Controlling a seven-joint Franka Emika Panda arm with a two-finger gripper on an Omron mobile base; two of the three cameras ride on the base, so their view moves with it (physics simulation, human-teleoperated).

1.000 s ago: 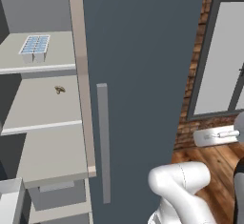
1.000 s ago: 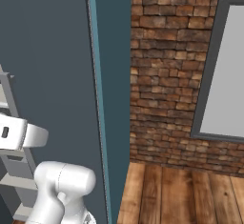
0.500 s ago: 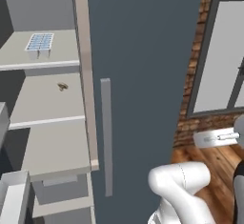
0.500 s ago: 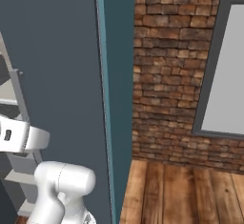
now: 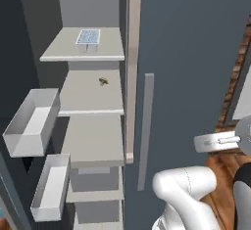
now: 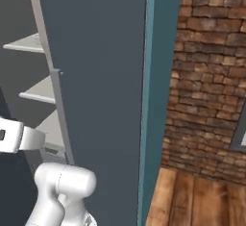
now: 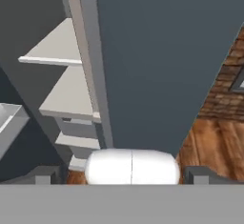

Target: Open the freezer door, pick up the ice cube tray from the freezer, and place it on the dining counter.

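Against the view a moment ago, the whole picture has slid right as the base drives, so more of the freezer (image 5: 93, 126) interior shows, along with two white bins (image 5: 34, 121) of the freezer door (image 5: 12, 190) swung open at the left. The white arm (image 5: 188, 195) stays folded low at near right, before the shut plain door (image 5: 196, 67); its claw (image 7: 121, 173) is spread fully wide and grips nothing. The ice cube tray (image 5: 88, 37) sits on the top shelf (image 5: 83, 50), far from the claw, with a small dark object (image 5: 103, 81) one shelf below.
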